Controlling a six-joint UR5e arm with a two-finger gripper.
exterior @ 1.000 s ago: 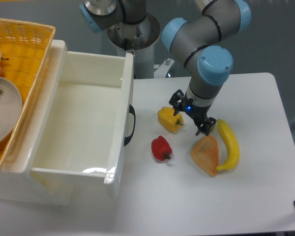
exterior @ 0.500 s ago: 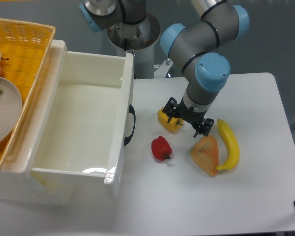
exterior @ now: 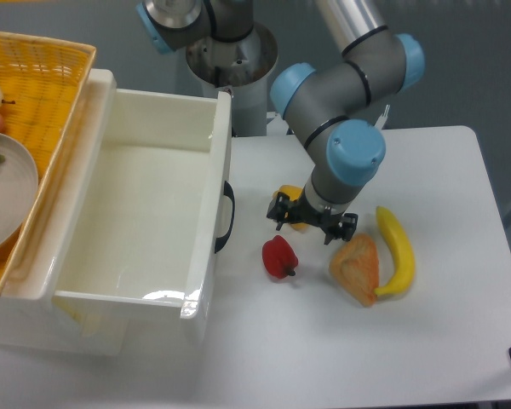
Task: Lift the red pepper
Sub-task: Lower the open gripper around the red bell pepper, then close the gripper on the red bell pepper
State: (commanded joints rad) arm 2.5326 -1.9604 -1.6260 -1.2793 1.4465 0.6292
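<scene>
The red pepper (exterior: 278, 256) lies on the white table (exterior: 460, 324), glossy, with a dark stem pointing right. My gripper (exterior: 312, 226) hangs open just above and to the right of it, its two black fingers spread over the yellow pepper (exterior: 289, 210), which is mostly hidden behind the wrist. Nothing is between the fingers. The red pepper is untouched, a short gap below the left finger.
A large white bin (exterior: 213, 204) with a black handle stands left of the peppers. A yellow basket (exterior: 43, 68) with a plate lies at the far left. An orange pastry (exterior: 356, 268) and a banana (exterior: 398, 251) rest right of the red pepper.
The arm has swung left and slightly down, carrying the open gripper from beside the banana to over the yellow pepper, closer to the red pepper. The objects have not moved.
</scene>
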